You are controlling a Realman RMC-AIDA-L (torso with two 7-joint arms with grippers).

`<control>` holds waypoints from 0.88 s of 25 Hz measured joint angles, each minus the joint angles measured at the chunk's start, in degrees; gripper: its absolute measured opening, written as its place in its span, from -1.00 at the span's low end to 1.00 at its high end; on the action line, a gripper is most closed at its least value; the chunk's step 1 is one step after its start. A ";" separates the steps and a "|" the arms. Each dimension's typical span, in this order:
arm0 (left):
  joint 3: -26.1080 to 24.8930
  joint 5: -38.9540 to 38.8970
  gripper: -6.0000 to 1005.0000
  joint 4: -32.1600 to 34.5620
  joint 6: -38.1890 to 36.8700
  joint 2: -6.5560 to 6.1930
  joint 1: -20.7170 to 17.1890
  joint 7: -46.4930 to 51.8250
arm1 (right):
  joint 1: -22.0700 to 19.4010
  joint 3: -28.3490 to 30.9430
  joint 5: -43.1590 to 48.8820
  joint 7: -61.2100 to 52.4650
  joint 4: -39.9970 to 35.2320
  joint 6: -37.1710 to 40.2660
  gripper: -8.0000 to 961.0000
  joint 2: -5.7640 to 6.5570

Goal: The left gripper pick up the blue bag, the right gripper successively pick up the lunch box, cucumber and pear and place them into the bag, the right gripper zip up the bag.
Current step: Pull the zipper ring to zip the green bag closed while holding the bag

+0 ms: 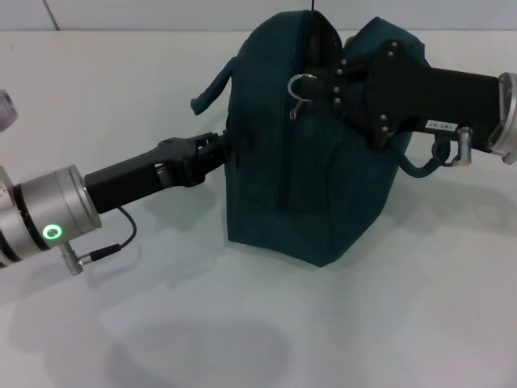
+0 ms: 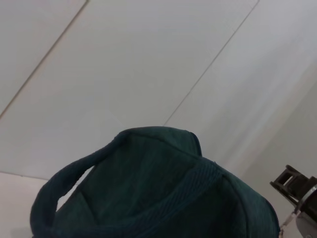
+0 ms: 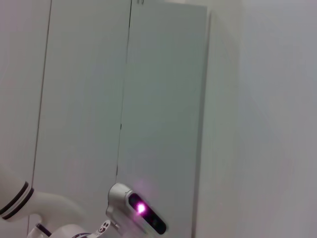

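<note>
Left gripper [image 1: 216, 149] against upright blue bag [image 1: 311, 153]

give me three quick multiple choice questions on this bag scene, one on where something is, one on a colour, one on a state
1. Where is the left gripper?
A. at the blue bag's left side
B. under the bag
C. parked far from the bag

2. What colour is the ring light on the left wrist?
A. red
B. green
C. white

3. How does the blue bag stand?
A. flat on its side
B. turned upside down
C. upright on the table, top still open

Answers:
1. A, the head view shows it reaching in against the bag's left side.
2. B, it glows green on the silver wrist.
3. C, the bag stands on the white table with the ring pull near its top by the right gripper.
</note>
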State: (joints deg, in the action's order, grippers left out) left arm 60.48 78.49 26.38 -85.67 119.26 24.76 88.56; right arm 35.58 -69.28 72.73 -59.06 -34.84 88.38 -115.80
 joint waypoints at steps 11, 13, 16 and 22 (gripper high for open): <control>0.29 0.06 -0.85 -0.71 -1.01 0.29 0.03 -1.89 | -1.07 0.02 -3.05 -0.22 0.79 0.33 -0.96 0.08; 0.29 0.35 -0.87 -0.86 -1.43 0.29 0.03 -3.00 | -1.31 0.02 -4.55 -0.36 0.79 0.16 -0.96 0.24; 0.29 1.15 -0.88 -1.24 -1.59 0.28 0.04 -4.09 | -1.45 0.35 -5.26 -0.58 0.79 -0.28 -0.96 0.39; 0.26 2.15 -0.88 -1.50 -2.85 0.27 0.02 -5.01 | -1.43 0.72 -5.39 -4.26 1.29 -3.61 -0.96 0.41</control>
State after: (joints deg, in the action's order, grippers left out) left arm 60.74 80.63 24.88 -88.52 119.53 24.78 83.54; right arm 34.15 -68.56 67.34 -63.32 -33.55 84.78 -115.39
